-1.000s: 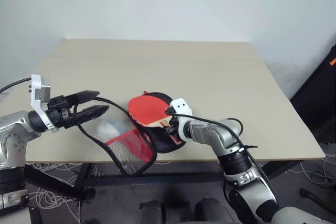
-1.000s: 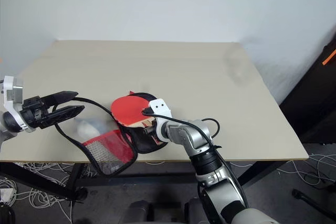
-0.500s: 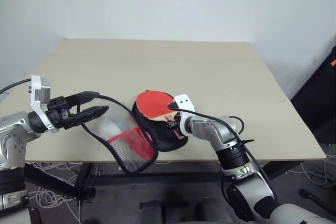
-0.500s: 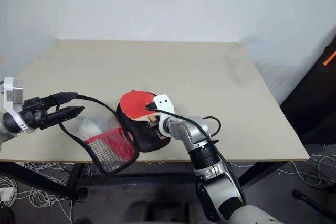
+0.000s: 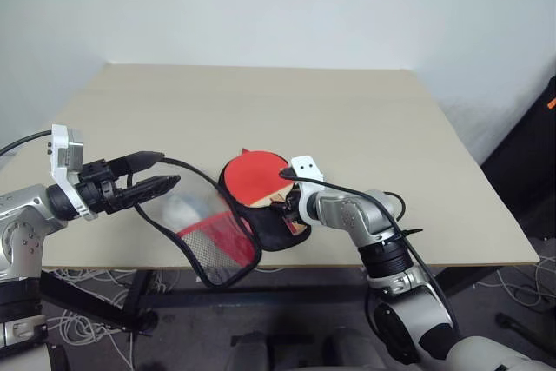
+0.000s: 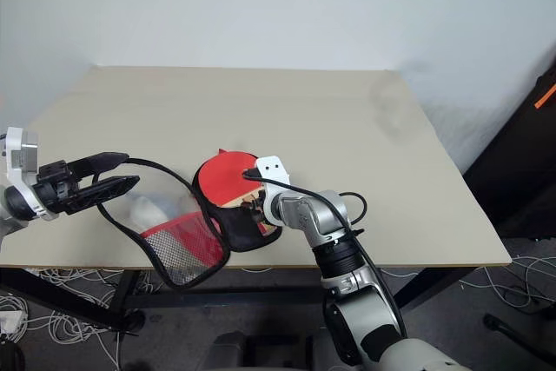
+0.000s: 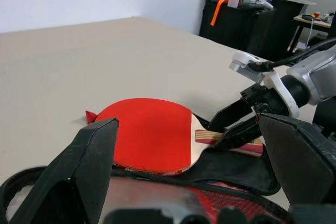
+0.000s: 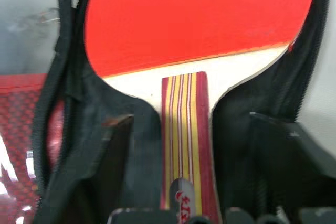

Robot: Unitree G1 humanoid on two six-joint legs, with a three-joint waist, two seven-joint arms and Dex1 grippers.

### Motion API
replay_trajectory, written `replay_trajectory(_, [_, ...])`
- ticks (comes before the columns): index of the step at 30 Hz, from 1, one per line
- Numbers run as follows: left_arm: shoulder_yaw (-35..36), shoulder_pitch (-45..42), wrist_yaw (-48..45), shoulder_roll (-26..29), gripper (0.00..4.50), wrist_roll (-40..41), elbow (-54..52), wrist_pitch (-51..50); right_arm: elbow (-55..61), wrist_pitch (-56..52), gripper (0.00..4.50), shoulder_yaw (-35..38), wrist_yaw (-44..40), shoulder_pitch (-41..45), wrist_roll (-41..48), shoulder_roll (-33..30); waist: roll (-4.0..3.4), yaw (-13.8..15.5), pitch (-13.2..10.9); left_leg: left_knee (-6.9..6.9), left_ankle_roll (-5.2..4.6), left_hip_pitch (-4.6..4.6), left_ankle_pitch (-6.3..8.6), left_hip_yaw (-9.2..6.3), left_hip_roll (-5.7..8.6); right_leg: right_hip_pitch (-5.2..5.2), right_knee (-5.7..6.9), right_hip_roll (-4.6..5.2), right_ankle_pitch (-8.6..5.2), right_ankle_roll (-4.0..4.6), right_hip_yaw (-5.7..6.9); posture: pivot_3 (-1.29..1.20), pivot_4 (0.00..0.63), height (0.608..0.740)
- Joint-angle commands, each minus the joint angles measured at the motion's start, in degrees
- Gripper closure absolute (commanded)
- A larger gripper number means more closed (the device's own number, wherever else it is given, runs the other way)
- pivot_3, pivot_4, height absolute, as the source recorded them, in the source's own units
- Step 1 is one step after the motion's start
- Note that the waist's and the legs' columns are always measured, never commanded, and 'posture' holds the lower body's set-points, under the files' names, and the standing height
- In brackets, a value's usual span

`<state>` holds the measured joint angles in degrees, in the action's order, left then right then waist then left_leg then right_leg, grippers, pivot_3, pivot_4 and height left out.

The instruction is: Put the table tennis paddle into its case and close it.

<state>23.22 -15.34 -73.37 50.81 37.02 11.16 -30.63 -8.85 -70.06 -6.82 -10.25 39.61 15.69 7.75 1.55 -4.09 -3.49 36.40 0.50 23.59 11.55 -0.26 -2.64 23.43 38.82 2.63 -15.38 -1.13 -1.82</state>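
Red-faced table tennis paddle [image 5: 254, 177] is being cradled in the black-lined case [image 5: 276, 230]; right gripper [image 8: 184, 129] spread wide astride its handle, left gripper [image 5: 148, 175] spread and empty above the case's open flap

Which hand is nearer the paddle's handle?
Right. The right hand sits open astride the table tennis paddle handle; the left hand hovers empty above the open case flap, off to the side.

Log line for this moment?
paddle: lying in open case | right gripper: open, straddling handle | left gripper: open, empty above case flap
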Motion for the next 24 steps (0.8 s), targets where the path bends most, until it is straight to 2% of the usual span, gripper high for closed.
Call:
replay_trajectory(1, [1.16,-0.67,0.14,0.33,0.0,0.85,-0.33,0.6,3.17,-1.69,0.03,3.74,0.13,3.98,3.11,4.03,0.0,0.0,0.0,0.0,0.0,0.0,0.0,0.0,0.0,0.0,0.0,0.0,0.0,0.0,0.0,0.0,0.0,0.74])
replay_trajectory(7, [1.09,-1.48,0.14,0.56,0.0,0.61,0.55,0.95,5.9,-1.88,0.03,9.22,-1.5,5.47,7.56,0.56,-0.01,-0.04,-0.01,-0.01,0.0,0.0,0.0,0.0,0.0,0.01,0.0,0.0,0.0,0.0,0.0,0.0,0.0,0.74])
replay_trajectory(11, [1.61,-2.1,-0.11,1.3,0.0,0.63,1.5,1.1,9.75,2.17,0.03,6.83,-6.77,4.47,7.71,-5.77,-0.01,0.05,0.0,-0.02,0.0,0.0,0.0,-0.01,0.0,0.0,-0.01,0.0,-0.02,-0.04,0.01,0.0,0.0,0.74])
replay_trajectory(19, [3.14,-1.85,-0.89,2.27,0.0,1.18,2.49,1.02,17.21,21.39,0.03,3.99,-23.42,-5.83,4.69,-28.94,0.02,0.12,0.01,-0.01,-0.01,0.01,0.0,0.04,0.08,-0.04,-0.1,0.09,-0.07,-0.12,0.03,0.0,0.0,0.74])
replay_trajectory(22, [4.39,-1.35,-1.59,3.27,0.0,0.9,4.3,1.38,16.41,24.27,0.03,5.33,-27.65,-9.01,4.62,-35.39,0.0,-0.15,0.01,-0.04,-0.02,-0.06,0.0,0.08,0.0,-0.02,-0.06,-0.01,-0.06,-0.1,-0.04,0.0,0.0,0.74])
replay_trajectory(24, [5.33,-1.43,-1.78,3.99,0.0,0.69,5.81,1.84,15.96,24.89,0.03,5.94,-28.59,-9.89,4.78,-37.45,0.0,-0.24,0.0,-0.04,-0.02,-0.08,-0.01,0.11,-0.03,0.01,-0.04,-0.05,-0.05,-0.07,-0.08,0.0,0.0,0.74])
